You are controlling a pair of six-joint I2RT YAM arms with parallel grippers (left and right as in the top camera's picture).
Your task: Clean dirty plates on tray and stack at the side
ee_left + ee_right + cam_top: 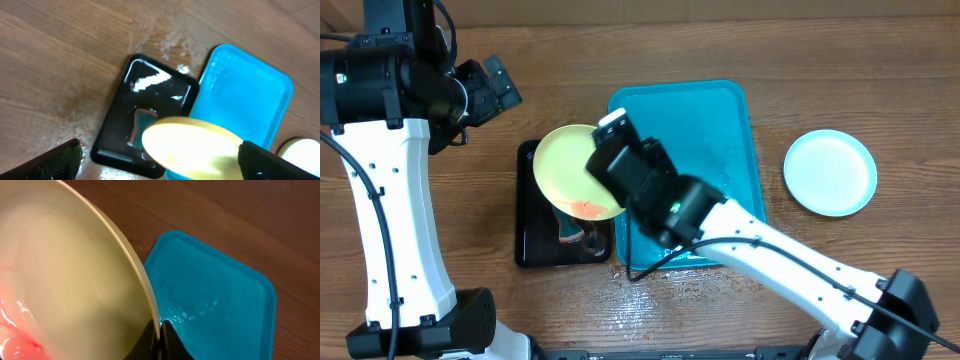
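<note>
Since your right gripper is clamped on the rim of the pale yellow plate, holding it tilted over the black tray just left of the turquoise tray, the red smear sits at the plate's lower edge. Your left gripper hangs wide open and empty, up and left of the plate, so any wiping likely falls to that arm. A light blue plate lies on the table well to the right.
</note>
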